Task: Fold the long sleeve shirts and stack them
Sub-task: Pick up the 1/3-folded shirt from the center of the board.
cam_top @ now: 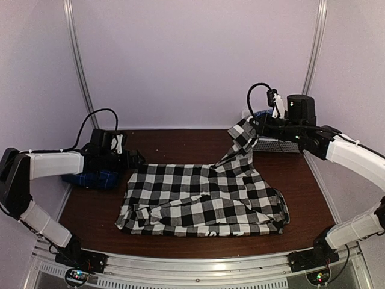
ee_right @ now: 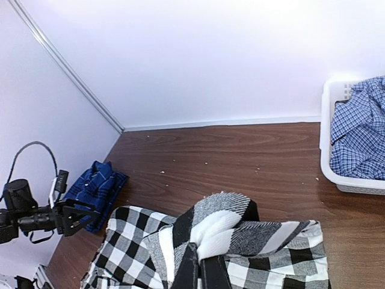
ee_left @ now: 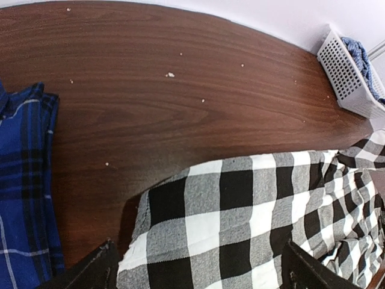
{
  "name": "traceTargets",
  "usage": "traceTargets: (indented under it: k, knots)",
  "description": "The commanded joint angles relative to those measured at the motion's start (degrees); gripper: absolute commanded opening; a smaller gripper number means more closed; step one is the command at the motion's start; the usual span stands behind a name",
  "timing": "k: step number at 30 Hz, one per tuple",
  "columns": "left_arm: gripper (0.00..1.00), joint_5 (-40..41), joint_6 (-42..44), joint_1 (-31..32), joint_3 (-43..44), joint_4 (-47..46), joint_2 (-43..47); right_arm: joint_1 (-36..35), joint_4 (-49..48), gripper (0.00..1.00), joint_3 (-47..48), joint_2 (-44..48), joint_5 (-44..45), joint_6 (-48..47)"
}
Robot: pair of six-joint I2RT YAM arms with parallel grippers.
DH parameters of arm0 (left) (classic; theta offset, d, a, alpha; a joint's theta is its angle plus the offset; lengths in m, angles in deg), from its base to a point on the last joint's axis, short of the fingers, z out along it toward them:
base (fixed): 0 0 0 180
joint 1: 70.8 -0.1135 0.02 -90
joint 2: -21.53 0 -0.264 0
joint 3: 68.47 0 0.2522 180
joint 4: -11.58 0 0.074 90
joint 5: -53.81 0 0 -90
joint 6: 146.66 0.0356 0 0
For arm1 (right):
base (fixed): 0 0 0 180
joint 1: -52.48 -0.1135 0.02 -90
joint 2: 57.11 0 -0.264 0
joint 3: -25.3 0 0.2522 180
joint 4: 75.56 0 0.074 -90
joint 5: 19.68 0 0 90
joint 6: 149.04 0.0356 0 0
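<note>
Right jaws pinch a lifted fold of the black-and-white checked cloth shirt (cam_top: 204,198); the rest lies below them on the brown wooden worktop (cam_top: 180,144). Left jaws gape empty at its edge.

The left arm (cam_top: 54,164) and right arm (cam_top: 355,153) have white shells, black joints and looping black cables (cam_top: 103,109).

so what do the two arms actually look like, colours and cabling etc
They match. The left arm and right arm have white tubular links with black joints and black bases. A black cable loops over each wrist. The left end effector and right end effector are black, each with two angular fingers.
</note>
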Motion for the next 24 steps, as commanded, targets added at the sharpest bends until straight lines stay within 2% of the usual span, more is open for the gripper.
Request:
traceTargets:
  k: [1, 5, 8, 15, 24]
  knots:
    - [0.95, 0.26, 2.55, -0.24, 3.33, -4.39, -1.45, 0.26, -0.72, 0.00, 0.52, 1.36, -5.98, 2.26]
    - [0.95, 1.03, 3.65, -0.30, 4.96, -5.46, -4.48, 0.14, -2.88, 0.00, -1.92, 3.19, -9.55, 5.33]
    - [0.95, 1.39, 5.47, -0.33, 8.33, -2.42, -7.88, -0.91, -3.16, 0.00, -3.91, 5.75, -8.98, 6.62]
    - [0.94, 0.90, 8.88, -0.33, 12.76, 4.10, -10.89, -1.33, 3.93, 0.00, -4.53, 11.24, -7.20, 6.96]
    - [0.94, -6.12, 12.51, -1.41, 14.39, 2.02, -13.71, -1.32, 9.72, 0.00, -7.20, 18.85, -6.83, 8.76]
